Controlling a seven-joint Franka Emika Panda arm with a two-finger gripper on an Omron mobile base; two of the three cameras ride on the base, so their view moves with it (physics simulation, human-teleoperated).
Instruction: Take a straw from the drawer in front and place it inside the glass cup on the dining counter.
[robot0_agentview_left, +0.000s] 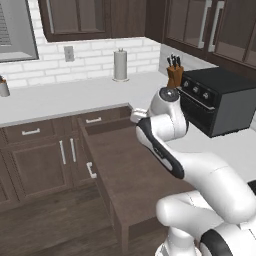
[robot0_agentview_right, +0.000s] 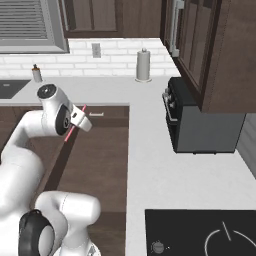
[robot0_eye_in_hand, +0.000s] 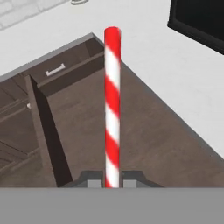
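My gripper (robot0_eye_in_hand: 112, 178) is shut on the middle of the red and white striped straw (robot0_eye_in_hand: 112, 105), which rises straight up from between the fingertips. It hangs above the pulled-out dark brown drawer (robot0_eye_in_hand: 148, 131), whose floor looks bare. From the right base view the straw (robot0_agentview_right: 74, 126) slants across the white hand over the drawer (robot0_agentview_right: 102, 160). In the left base view the arm covers the hand above the long open drawer (robot0_agentview_left: 130, 170). The glass cup and the dining counter are out of view.
A black toaster oven (robot0_agentview_left: 220, 102) (robot0_agentview_right: 200, 125) sits on the white corner counter (robot0_agentview_left: 75, 95) right of the drawer. A knife block (robot0_agentview_left: 174, 75) and a paper towel roll (robot0_agentview_left: 120, 65) stand further back. A black cooktop (robot0_agentview_right: 200, 232) lies near right.
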